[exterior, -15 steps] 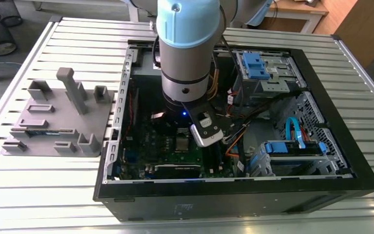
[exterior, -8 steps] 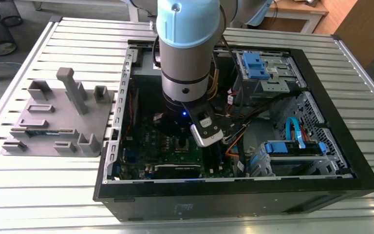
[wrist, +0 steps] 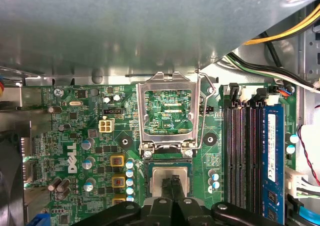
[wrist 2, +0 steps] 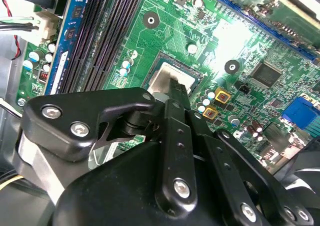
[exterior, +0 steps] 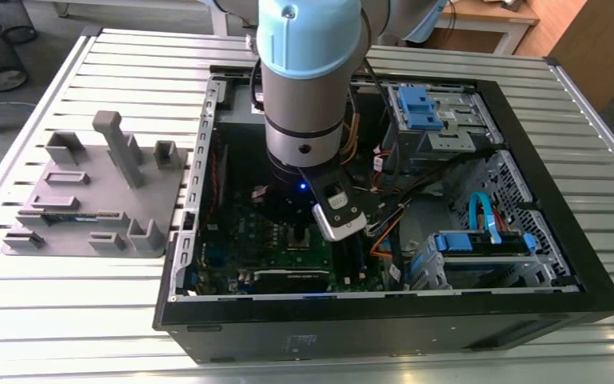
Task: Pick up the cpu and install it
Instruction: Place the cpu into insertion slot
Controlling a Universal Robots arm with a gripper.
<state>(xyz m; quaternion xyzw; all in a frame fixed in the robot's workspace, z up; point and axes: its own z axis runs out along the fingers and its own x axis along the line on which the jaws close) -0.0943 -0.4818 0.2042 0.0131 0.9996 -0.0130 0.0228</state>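
Arm (exterior: 305, 80) reaches into the open case (exterior: 392, 314). Grey tray (exterior: 93, 200) sits well apart on the table (exterior: 73, 304), on the exterior view's left. In the first wrist view I see the cpu (wrist: 159, 178): a small flat square with a dull silvery top, lying flat in the socket recess on the green board (wrist: 80, 136). The hinged metal frame (wrist: 169, 108) stands open just beside it, and memory slots (wrist: 242, 151) run alongside. Gripper (wrist: 172, 182) is over the cpu's middle, fingers drawn together with barely a slit, nothing clamped that I can see. Can't tell if the tips touch its top. Second wrist view agrees: gripper (wrist 2: 176, 85) over the glare-lit cpu (wrist 2: 160, 78).
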